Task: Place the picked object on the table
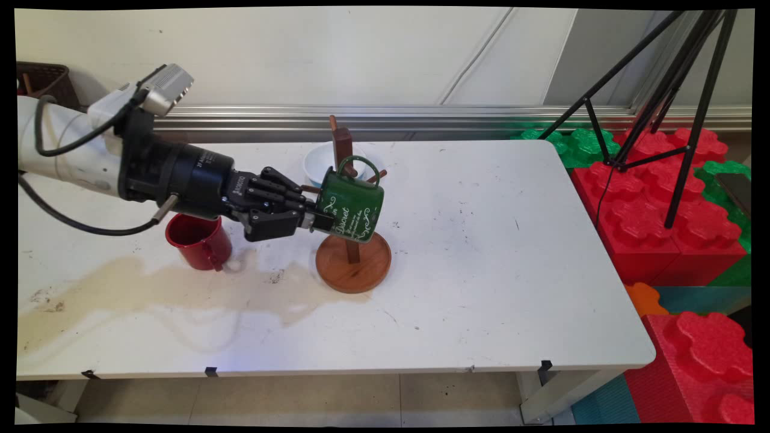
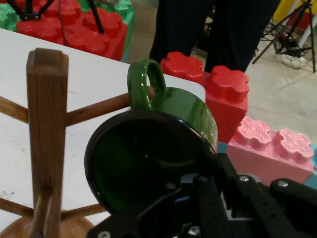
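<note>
Nearest the camera, the arm's pale brown shadow point(image 1: 150, 288) spreads over the front-left of the white table point(image 1: 481, 270). Just behind it, at about 9 o'clock from the wooden mug stand point(image 1: 354, 252), a red mug point(image 1: 201, 240) sits upright on the table with its handle toward the near side. The gripper point(image 1: 316, 219) reaches in level from the left, its fingers closed on the rim of a green mug point(image 1: 352, 204) with white lettering; one finger is inside the mouth, one outside, as the hand view shows. The green mug point(image 2: 148, 168) is held off the table, tipped on its side with its mouth toward the gripper and its handle point(image 1: 358, 163) at 12 o'clock. In the hand view the handle loop point(image 2: 146, 89) is around one of the stand's side pegs point(image 2: 96, 109), which passes through the ring. The stand's upright post point(image 2: 47, 129) is at 9 o'clock from the mug in that view. The stand's round base rests on the table under the mug. A white bowl point(image 1: 322, 162) lies behind the stand, at about 11 o'clock from it, partly hidden by the post. Off the table's right end are big red and green toy blocks point(image 1: 656, 210) with a black tripod point(image 1: 674, 108) standing on them.
</note>
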Available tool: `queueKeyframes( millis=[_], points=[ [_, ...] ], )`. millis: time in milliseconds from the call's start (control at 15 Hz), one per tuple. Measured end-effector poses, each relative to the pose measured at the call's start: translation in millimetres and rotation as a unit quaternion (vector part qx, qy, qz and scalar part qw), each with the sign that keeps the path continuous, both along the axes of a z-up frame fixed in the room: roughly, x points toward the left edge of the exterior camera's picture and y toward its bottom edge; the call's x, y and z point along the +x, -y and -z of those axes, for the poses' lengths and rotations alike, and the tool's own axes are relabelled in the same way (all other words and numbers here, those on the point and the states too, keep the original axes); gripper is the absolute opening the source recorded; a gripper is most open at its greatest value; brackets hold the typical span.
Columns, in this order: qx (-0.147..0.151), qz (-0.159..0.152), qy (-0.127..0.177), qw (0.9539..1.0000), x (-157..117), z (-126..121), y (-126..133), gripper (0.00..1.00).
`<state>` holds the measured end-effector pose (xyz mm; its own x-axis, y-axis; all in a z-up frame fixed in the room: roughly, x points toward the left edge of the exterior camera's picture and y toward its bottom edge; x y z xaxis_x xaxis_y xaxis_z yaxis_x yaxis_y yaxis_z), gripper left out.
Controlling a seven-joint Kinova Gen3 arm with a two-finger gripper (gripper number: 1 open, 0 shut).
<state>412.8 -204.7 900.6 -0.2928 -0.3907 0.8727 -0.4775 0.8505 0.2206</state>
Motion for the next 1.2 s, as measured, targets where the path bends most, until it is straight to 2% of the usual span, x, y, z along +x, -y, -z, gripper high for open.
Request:
queueKeyframes(
  millis=[667, 1200],
  points=[
    [0.014, 0.028, 0.000, 0.9995, 5.6, -15.7, -15.0, 0.00],
    [0.039, 0.044, 0.053, 0.9969, 23.4, -13.8, -25.1, 0.00]
  ],
)
